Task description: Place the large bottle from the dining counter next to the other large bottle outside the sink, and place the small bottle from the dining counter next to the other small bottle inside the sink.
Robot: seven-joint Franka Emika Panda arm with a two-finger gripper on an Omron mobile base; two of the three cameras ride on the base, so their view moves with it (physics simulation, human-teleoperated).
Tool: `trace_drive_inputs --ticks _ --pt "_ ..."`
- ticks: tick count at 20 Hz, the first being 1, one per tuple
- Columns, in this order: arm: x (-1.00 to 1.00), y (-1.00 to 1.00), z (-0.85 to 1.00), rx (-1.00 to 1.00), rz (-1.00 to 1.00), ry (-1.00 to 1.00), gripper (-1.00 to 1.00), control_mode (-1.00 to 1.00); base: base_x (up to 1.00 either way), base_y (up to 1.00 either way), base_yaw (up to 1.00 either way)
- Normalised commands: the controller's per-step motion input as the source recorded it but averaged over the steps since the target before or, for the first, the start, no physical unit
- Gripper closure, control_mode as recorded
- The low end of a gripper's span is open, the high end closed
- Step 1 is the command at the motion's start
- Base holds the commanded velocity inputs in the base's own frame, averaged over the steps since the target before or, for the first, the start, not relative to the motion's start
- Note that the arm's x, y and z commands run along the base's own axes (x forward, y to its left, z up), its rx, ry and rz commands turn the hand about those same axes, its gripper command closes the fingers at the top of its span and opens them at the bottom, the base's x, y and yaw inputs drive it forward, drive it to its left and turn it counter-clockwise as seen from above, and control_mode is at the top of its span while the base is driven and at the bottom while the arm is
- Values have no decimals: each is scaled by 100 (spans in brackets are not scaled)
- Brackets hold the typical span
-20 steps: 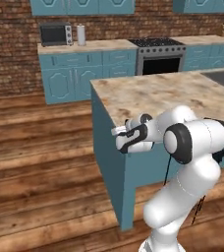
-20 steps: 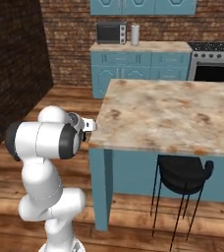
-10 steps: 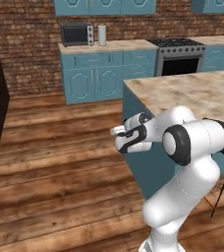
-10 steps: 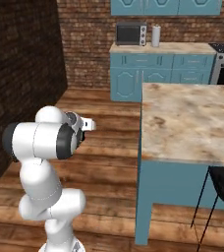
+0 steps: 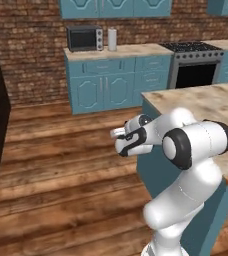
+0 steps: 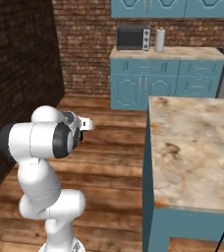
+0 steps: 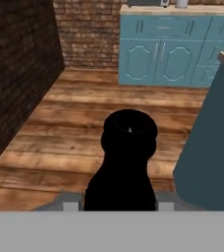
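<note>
Brick-walled kitchen, wood plank floor point(image 5: 61, 170); one beige marbled dining counter point(image 6: 197, 147) on teal base. Beside its corner, the gripper point(image 5: 120, 134) clasps one all-black narrow-necked bottle point(image 7: 126, 162); which bottle, unclear

arm folded, elbow high | end effector point(image 5: 119, 134) level, clamped on bottle point(image 7: 126, 162)

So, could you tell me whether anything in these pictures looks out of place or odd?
Nothing looks spilled or damaged. The one unusual thing is a black bottle held in the gripper, seen over the wooden floor beside the dining counter instead of standing on a surface.
</note>
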Motion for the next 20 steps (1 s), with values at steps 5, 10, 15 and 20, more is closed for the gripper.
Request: trace_drive_inputs --ticks 5,10,15,20 --pt "0 0 0 0 0 0 100 100 100 21 -5" --pt "0 0 0 0 0 0 100 100 100 34 -5" --pt "0 0 0 0 0 0 100 100 97 28 -5" --pt "0 0 0 0 0 0 100 100 90 31 -11"
